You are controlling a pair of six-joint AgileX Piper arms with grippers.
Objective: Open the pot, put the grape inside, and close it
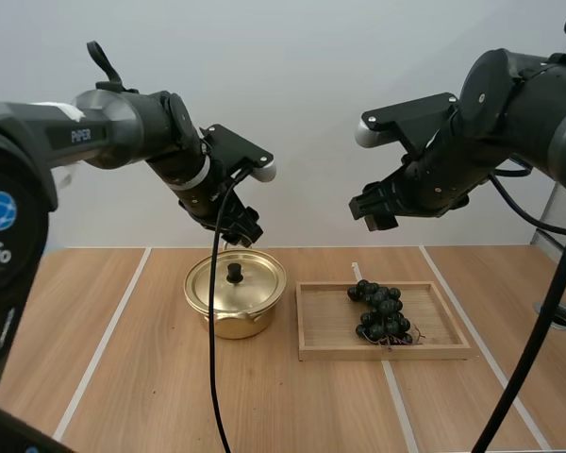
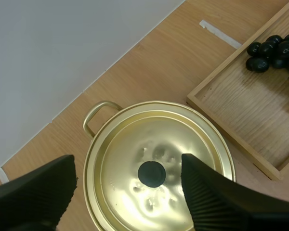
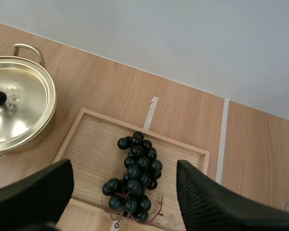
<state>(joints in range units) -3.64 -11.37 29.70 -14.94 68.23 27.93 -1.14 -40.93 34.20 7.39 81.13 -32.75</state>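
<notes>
**Pot (image 1: 236,300) sitting closed on the table (image 1: 123,377), grapes (image 1: 383,312) lying in the tray (image 1: 325,326)**

Left gripper (image 1: 238,232) is hovering over the lid (image 2: 135,144), its fingers standing wide apart on either side of the black knob (image 2: 151,174) and gripping nothing. Right gripper (image 1: 373,212) is hanging above the grapes, fingers spread wide and empty.

Looking like a robotics lab test station. Two black robot arms, the left arm (image 1: 123,132) and the right arm (image 1: 509,104), are hanging over a wood-grain bench (image 1: 151,377). White tape lines (image 1: 102,344) are running front to back across it. A plain white wall (image 1: 311,75) is standing behind. A gold pot (image 1: 236,293) and a wooden tray (image 1: 321,340) with dark grapes (image 1: 382,311) are sitting laid out side by side.
</notes>
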